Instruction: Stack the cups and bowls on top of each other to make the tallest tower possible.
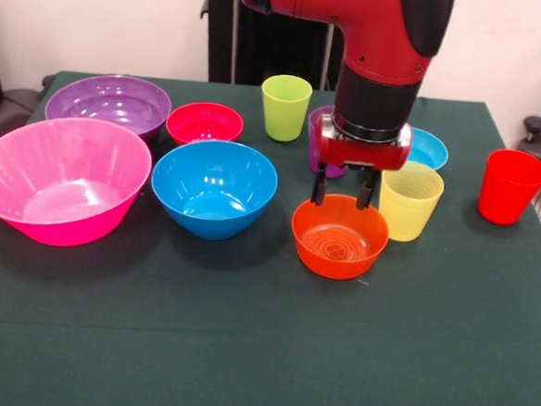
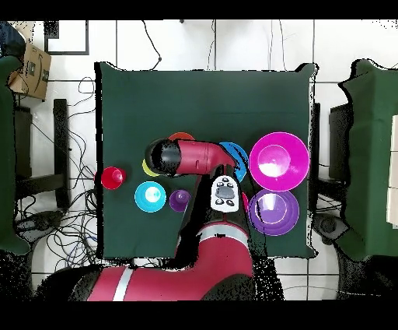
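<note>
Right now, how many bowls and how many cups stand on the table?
Bowls: 6: pink bowl, purple bowl, blue bowl, red bowl, orange bowl, light blue bowl.
Cups: 4: green cup, purple cup, yellow cup, red cup.
Total: 10.

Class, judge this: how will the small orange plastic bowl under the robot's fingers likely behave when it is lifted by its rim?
The small orange plastic bowl looks thin-walled and empty, so probably light. Its glossy surface suggests it may slip. The gripper has its fingers at the far rim only, so, gripped off-centre, the bowl would likely tilt; its broad, flat base should keep it steady if pushed.
</note>
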